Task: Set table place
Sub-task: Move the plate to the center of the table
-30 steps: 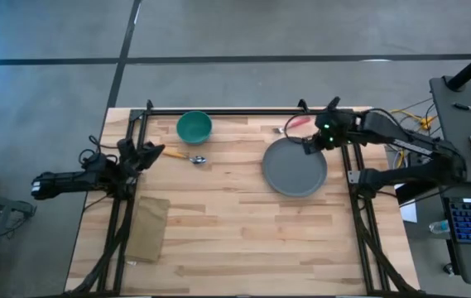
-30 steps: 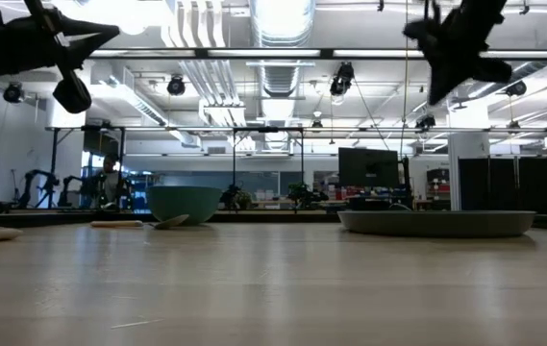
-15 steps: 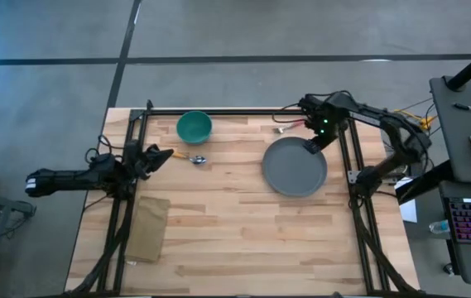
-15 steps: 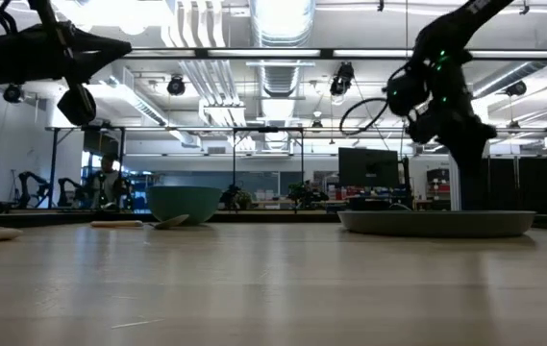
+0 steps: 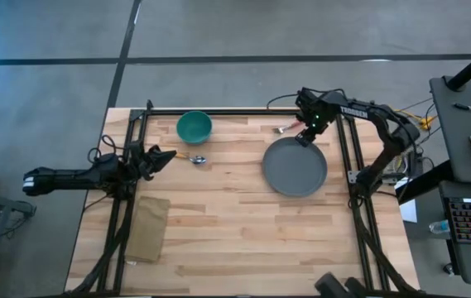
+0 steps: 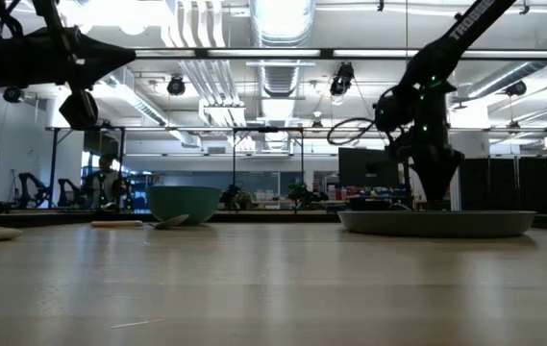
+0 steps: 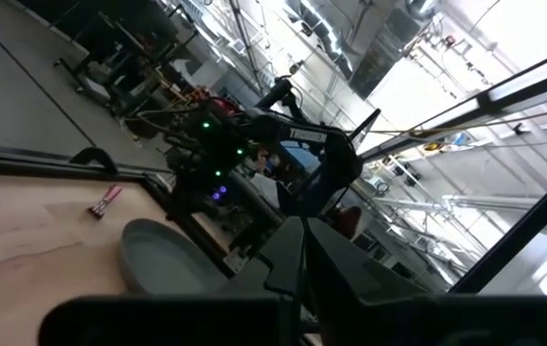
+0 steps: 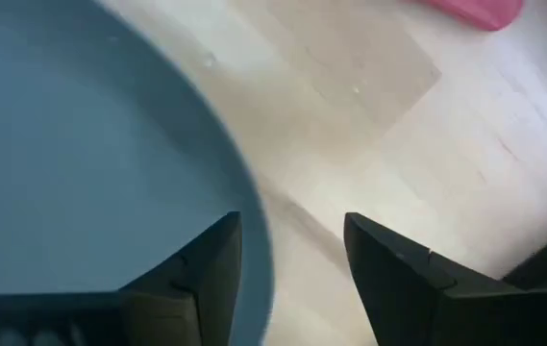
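Overhead, right arm [image 5: 367,114] reads "TROSSEN"; plate [image 5: 295,166] unlabelled.

Lying bare across the middle and near half of the table [image 5: 243,232]. Crowding the far side: bowl [image 5: 194,127], spoon [image 5: 192,157], plate [image 5: 294,167]. Occupying the near-left part: napkin [image 5: 147,228].

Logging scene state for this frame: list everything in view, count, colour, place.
table: 1, pale wood with black rail frame, centre.
bowl: 1, teal, far left of table.
spoon: 1, wooden handle and metal head, just in front of the bowl.
plate: 1, grey, right of centre.
pink-handled utensil: 1, far edge, beyond the plate.
napkin: 1, tan, near left.
left gripper: beside the spoon's handle.
right gripper: open, straddling the plate's far rim.
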You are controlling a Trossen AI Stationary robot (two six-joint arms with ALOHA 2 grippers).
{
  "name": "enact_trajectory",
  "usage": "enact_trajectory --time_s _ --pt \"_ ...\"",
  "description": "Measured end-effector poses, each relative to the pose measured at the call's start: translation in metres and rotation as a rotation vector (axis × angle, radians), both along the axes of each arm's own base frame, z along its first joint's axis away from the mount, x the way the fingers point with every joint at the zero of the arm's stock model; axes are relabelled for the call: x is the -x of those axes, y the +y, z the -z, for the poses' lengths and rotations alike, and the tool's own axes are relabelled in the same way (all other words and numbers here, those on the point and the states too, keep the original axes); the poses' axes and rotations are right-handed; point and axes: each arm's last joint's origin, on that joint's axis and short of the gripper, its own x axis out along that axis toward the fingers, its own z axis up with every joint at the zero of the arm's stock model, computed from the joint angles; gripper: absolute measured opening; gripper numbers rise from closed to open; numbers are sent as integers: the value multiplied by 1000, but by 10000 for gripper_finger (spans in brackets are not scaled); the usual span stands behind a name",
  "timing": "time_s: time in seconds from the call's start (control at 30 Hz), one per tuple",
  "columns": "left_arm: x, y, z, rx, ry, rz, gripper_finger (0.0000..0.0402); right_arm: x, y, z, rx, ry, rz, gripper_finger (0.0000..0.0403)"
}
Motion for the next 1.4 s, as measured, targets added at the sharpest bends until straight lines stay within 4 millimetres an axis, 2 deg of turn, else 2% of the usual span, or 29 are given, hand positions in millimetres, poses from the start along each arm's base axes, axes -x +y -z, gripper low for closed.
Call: enact_trajectory --time_s 0.3,0.43,0.57,0.63,0.8,0.97,1.13,1.27,1.4 --pt "-1 0 1 3 13 -8 2 -2 -12 38 -102 68 -39 135" --pt "-1 0 1 3 13 -8 2 -5 -9 39 -144 25 -32 85" --pt "-1 0 1 3 13 -8 2 -13 1 30 -165 -36 -5 24" --pt "-1 0 1 -1 17 -9 2 -22 11 25 -175 -71 4 16" --pt "-1 0 2 -28 27 -15 2 -52 49 17 -179 -84 -20 13" --pt "-1 0 2 -29 29 -15 2 -82 104 21 -230 -71 -76 13" --pt "-1 -1 2 -35 29 14 2 -108 163 24 -282 -130 -59 12" --pt "-2 -2 2 -43 30 50 2 -122 212 23 -321 -174 -42 12" --pt "-2 -2 2 -45 30 58 2 -124 249 25 -346 -183 6 12"
